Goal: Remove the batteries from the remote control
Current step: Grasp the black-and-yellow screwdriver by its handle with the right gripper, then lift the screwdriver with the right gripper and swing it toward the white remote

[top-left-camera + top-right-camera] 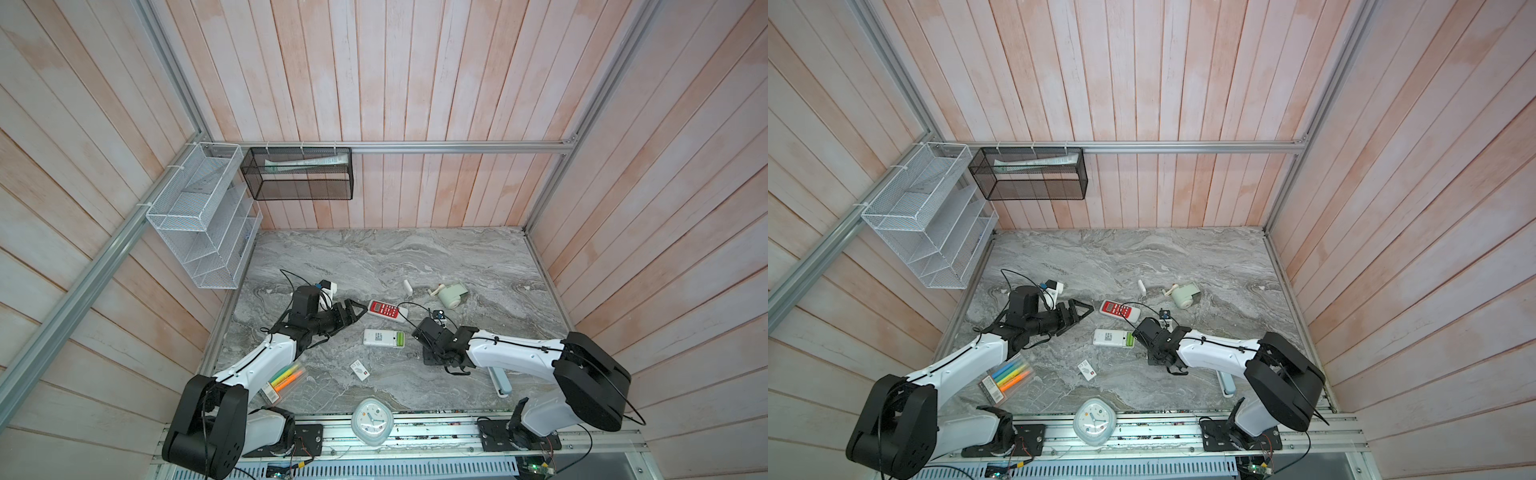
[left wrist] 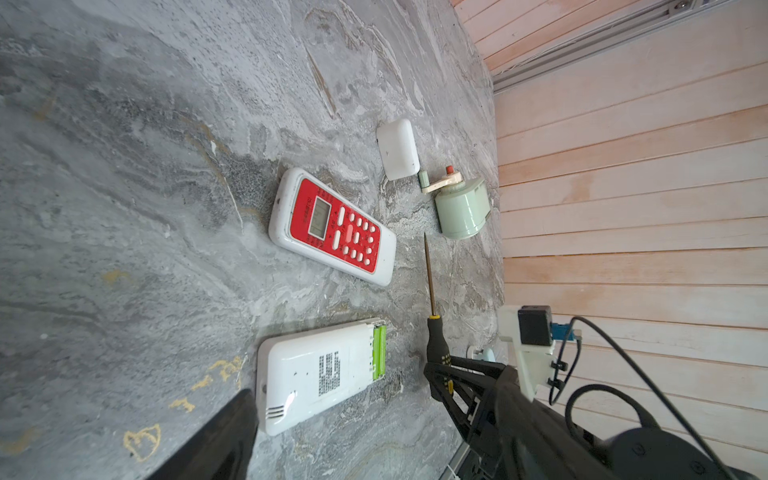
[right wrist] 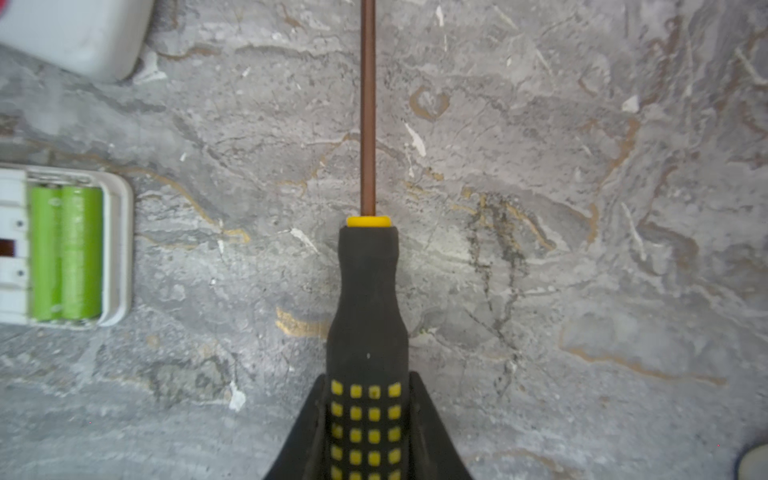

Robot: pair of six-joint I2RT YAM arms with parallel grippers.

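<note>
- The marble table [image 1: 457,266] carries everything; the remote control [image 1: 380,337] lies face down near its middle, between the two arms.
- The left gripper [image 1: 358,314] hovers with its fingers spread wide, holding nothing, just beside a red remote [image 2: 332,226].
- The right gripper [image 3: 368,376] has its fingers closed against the black-and-yellow handle of a screwdriver [image 3: 368,291], which lies near the remote control.
- The batteries [image 3: 66,253], two lime-green cells, lie side by side in the open bay at the remote control's end.
- They are probably light, rigid and smooth, so apt to roll; levering one end up, then pinching the middle, looks safest.
- The label [image 2: 328,374] on the remote control's back is too small to read; no brand is legible.
</note>
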